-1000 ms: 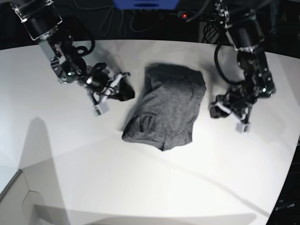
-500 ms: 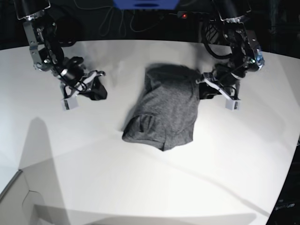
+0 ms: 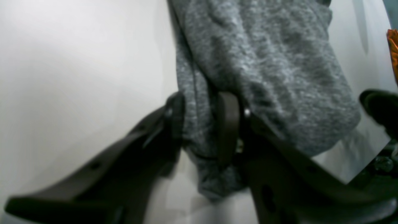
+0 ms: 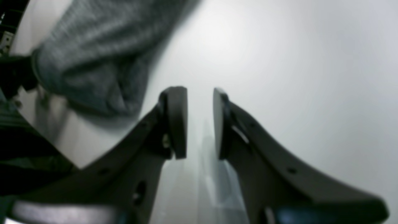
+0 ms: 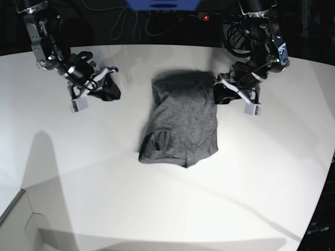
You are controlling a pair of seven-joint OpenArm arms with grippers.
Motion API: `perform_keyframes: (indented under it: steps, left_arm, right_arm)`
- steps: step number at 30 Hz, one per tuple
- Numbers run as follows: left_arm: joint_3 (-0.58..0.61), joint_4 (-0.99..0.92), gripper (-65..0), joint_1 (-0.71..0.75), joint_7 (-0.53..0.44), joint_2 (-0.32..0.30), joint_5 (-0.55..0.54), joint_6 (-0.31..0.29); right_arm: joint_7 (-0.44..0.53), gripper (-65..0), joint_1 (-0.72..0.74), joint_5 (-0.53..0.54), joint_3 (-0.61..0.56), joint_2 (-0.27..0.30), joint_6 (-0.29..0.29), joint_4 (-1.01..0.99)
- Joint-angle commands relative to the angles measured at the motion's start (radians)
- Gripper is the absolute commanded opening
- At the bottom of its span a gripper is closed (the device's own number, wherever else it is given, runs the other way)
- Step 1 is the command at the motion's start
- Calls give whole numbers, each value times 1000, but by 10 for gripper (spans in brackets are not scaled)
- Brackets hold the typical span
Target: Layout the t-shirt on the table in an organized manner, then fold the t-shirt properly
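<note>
The dark heather-grey t-shirt [image 5: 180, 123] lies folded into a compact bundle in the middle of the white table [image 5: 157, 198]. My left gripper [image 5: 219, 94] is at the bundle's upper right corner. In the left wrist view the left gripper [image 3: 202, 105] is partly open around a fold of the t-shirt [image 3: 273, 62], with cloth filling the space between its pads. My right gripper [image 5: 107, 89] rests well to the left of the shirt. In the right wrist view the right gripper [image 4: 200, 102] stands narrowly open over bare table [image 4: 295, 62], nothing between its fingers, the t-shirt [image 4: 90, 62] off to its upper left.
A cardboard box corner [image 5: 21, 225] juts in at the lower left. Beyond the table's curved far edge are dark surroundings with cables and a blue object [image 5: 162, 4]. An orange item [image 3: 393, 49] shows at the right edge of the left wrist view.
My left gripper came in from the right and pushed against the shirt's upper right edge, shifting the bundle's top leftward. My right arm drew back to the left.
</note>
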Motion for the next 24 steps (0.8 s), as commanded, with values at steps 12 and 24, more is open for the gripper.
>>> perform_keyframes:
  steps: [12, 24]
  left_arm:
    - [-3, 297, -462, 138, 104, -45, 99, 26]
    - [-244, 392, -464, 353, 98, -99, 97, -57]
  right_arm:
    - [29, -521, -131, 20, 119, 9, 8, 115]
    - [28, -650, -486, 16, 518, -144, 8, 233]
